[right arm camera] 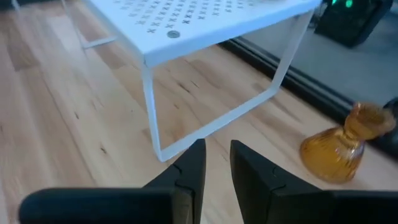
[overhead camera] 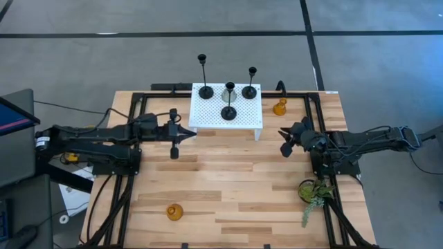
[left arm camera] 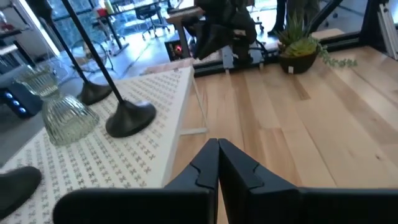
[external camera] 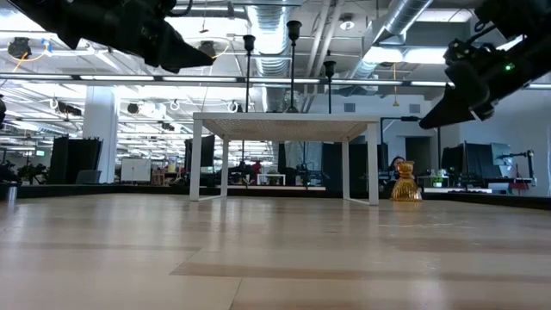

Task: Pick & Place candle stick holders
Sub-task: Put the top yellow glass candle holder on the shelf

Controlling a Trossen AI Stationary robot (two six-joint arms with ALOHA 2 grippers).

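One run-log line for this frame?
left gripper: shut, empty, beside white rack | right gripper: nearly shut, empty | amber holder: on table by rack | second amber holder: near edge

My table (overhead camera: 228,173) is pale wooden planks, framed by dark rails. A white perforated rack (overhead camera: 243,114) on thin white legs stands at its far middle; from the low view I look straight under its top (external camera: 284,126) into the room behind. A green plant sprig in a dark pot (overhead camera: 310,191) sits near the right edge, its stems trailing toward the near side. Off the table's left side is a dark monitor (overhead camera: 14,114). Around it all lies grey floor crossed by dark lines.
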